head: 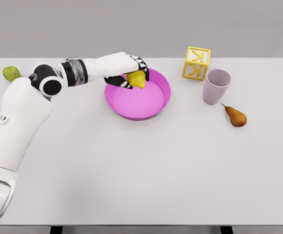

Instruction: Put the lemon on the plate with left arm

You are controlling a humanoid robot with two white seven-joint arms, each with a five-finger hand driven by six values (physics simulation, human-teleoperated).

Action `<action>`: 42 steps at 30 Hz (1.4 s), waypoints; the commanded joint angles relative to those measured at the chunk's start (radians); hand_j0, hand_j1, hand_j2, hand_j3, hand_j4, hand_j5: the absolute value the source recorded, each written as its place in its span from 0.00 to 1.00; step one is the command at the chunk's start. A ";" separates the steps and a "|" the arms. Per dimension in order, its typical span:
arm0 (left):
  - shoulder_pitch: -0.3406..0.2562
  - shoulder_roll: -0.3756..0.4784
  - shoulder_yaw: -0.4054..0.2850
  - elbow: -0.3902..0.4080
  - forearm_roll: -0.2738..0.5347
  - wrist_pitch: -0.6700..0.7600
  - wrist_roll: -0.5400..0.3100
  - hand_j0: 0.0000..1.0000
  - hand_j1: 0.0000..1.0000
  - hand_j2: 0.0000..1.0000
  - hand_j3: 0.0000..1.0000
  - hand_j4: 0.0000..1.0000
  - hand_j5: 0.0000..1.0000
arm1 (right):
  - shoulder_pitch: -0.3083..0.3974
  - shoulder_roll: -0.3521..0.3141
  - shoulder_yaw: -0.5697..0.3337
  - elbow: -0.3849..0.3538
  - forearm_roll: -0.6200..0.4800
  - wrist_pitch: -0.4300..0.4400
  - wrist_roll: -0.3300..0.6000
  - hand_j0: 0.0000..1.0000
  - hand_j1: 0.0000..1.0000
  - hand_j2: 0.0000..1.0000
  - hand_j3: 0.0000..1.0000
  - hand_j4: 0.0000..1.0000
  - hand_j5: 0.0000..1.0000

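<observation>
I've got the left robot hand (131,73) out over the pink plate (156,105), at its far-left rim, and its fingers are curled around the lemon (137,79). The lemon sits tucked under the palm, its yellow body poking out on the side facing the plate's middle, dark fingers (117,82) wrapping beneath it on the other side. From here I can't tell whether the lemon touches the plate's surface or hangs just above it. The white arm runs in from the plate's left, across the desk (141,170). To the right of the plate I see a lilac cup (216,86), with a yellow letter block (196,63) just behind it and a brown pear (236,117) lying in front of it. Well to the plate's left, at the desk's far corner, there's a green fruit (11,73).
</observation>
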 commanded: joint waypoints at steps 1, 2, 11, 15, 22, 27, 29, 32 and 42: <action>0.000 -0.008 -0.009 0.002 0.008 0.004 0.001 0.48 0.48 0.48 0.48 0.48 0.48 | 0.000 0.000 0.000 0.001 0.000 0.000 0.000 1.00 1.00 1.00 1.00 1.00 1.00; 0.000 -0.007 -0.009 0.002 0.008 0.004 0.001 0.49 0.49 0.49 0.49 0.49 0.49 | 0.000 0.000 0.000 0.001 0.000 0.000 0.000 1.00 1.00 1.00 1.00 1.00 1.00; 0.000 -0.001 -0.006 0.002 0.011 0.004 0.001 0.73 0.73 0.73 0.73 0.73 0.73 | 0.000 0.000 0.000 0.001 0.000 0.000 0.000 1.00 1.00 1.00 1.00 1.00 1.00; 0.000 0.002 -0.003 0.000 0.012 0.004 0.001 0.81 0.81 0.81 0.81 0.81 0.81 | 0.000 0.000 0.000 0.001 0.000 0.000 0.000 1.00 1.00 1.00 1.00 1.00 1.00; 0.006 0.062 0.005 -0.081 0.049 0.004 0.001 1.00 1.00 1.00 1.00 1.00 1.00 | 0.000 0.000 0.000 0.001 0.000 0.000 0.000 1.00 1.00 1.00 1.00 1.00 1.00; 0.057 0.235 0.007 -0.207 0.222 0.004 0.001 1.00 1.00 1.00 1.00 1.00 1.00 | 0.000 0.000 0.000 0.001 0.000 0.000 0.000 1.00 1.00 1.00 1.00 1.00 1.00; 0.081 0.343 0.007 -0.256 0.330 0.004 0.001 1.00 1.00 1.00 1.00 1.00 1.00 | 0.000 0.000 0.000 0.001 0.000 0.000 0.000 1.00 1.00 1.00 1.00 1.00 1.00; 0.147 0.438 0.034 -0.265 0.366 0.004 0.001 1.00 1.00 1.00 1.00 1.00 1.00 | 0.000 0.000 0.000 -0.001 0.000 0.000 0.000 1.00 1.00 1.00 1.00 1.00 1.00; 0.285 0.538 0.128 -0.216 0.368 0.004 0.001 1.00 1.00 1.00 1.00 1.00 1.00 | 0.000 0.000 0.000 0.001 0.000 0.000 0.000 1.00 1.00 1.00 1.00 1.00 1.00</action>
